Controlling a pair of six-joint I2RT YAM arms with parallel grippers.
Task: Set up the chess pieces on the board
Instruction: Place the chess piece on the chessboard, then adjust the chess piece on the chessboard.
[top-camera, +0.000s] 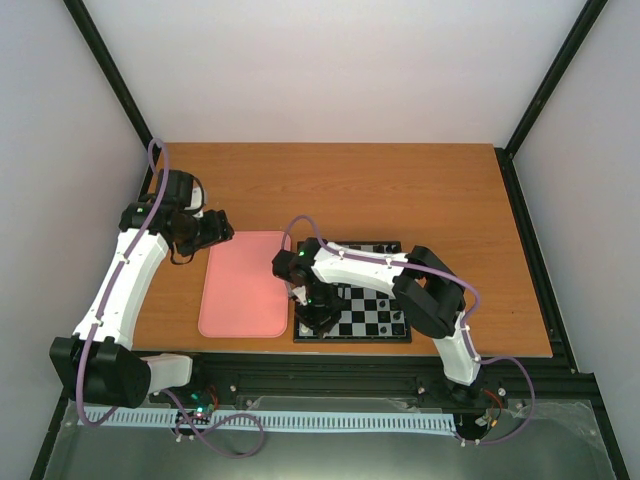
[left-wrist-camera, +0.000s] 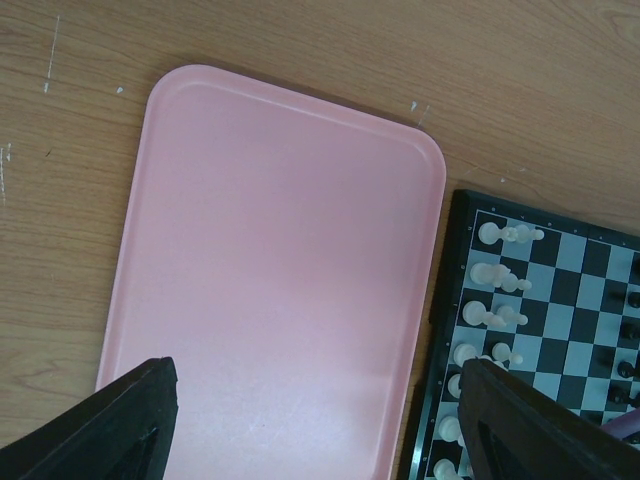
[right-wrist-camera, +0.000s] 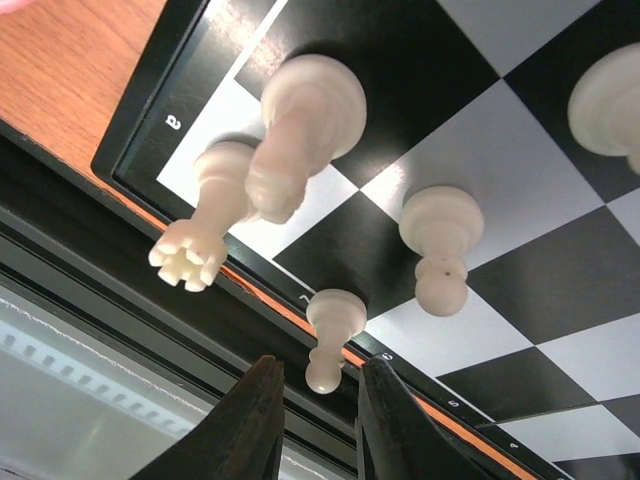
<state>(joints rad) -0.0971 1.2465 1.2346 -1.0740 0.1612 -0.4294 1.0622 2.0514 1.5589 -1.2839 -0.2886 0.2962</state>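
White chess pieces (left-wrist-camera: 484, 272) stand in two rows along the board (left-wrist-camera: 448, 270) edge nearest the pink tray (left-wrist-camera: 280, 250): taller ones on the outer row, pawns inside, as a start position needs. The count can't be confirmed because the left tool finger hides the near end. In the right wrist view, the corner by the "a" mark holds a rook (right-wrist-camera: 205, 225) on the pale corner square, a taller piece (right-wrist-camera: 300, 120) next to it, and a pawn (right-wrist-camera: 440, 240) in front of that. A second pawn (right-wrist-camera: 335, 318) sits on the dark square beside the rook's, tight to the border and upright. The right tool (right-wrist-camera: 320, 372) is right over that pawn with the jaws cracked only slightly apart. There is daylight on both sides of the pawn's head, so it reads as no grip; probably an approach before a grasp. The narrow gap makes sense with neighbours this close. The left tool (left-wrist-camera: 318, 370) hangs wide open and empty over the tray, parked clear of the board so the arms don't clash. The tray shows nothing on it in the left wrist view, so setup looks near done. The table (left-wrist-camera: 300, 40) carries both.
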